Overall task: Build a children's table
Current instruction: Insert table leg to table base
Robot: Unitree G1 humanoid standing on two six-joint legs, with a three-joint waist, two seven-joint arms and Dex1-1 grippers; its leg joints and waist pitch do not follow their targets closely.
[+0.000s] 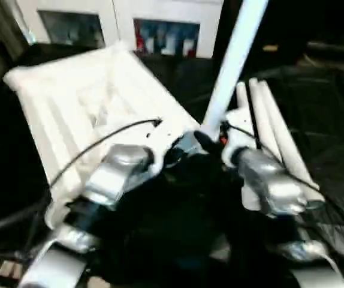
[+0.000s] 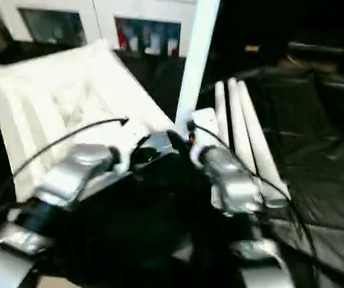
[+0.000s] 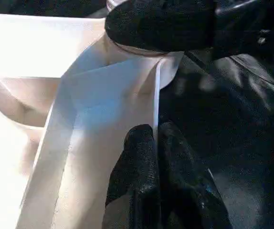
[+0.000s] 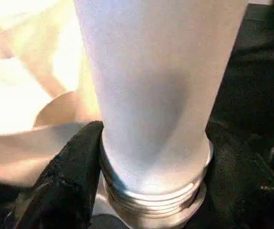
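The white tabletop (image 1: 94,102) lies underside up on the black-draped surface (image 2: 316,150), its long ribs running along it and a round socket at its near corner. A white tapered leg (image 1: 235,57) stands upright at that corner, its ringed, threaded base just at the socket. The right gripper (image 4: 151,210) has its jaws closed on this leg, one black finger on each side of the base. The left gripper (image 3: 158,143) rests against the tabletop's edge beside the same corner, its jaws pressed together with the thin rim between them. Three more legs (image 2: 241,129) lie side by side on the surface, just beyond the upright leg.
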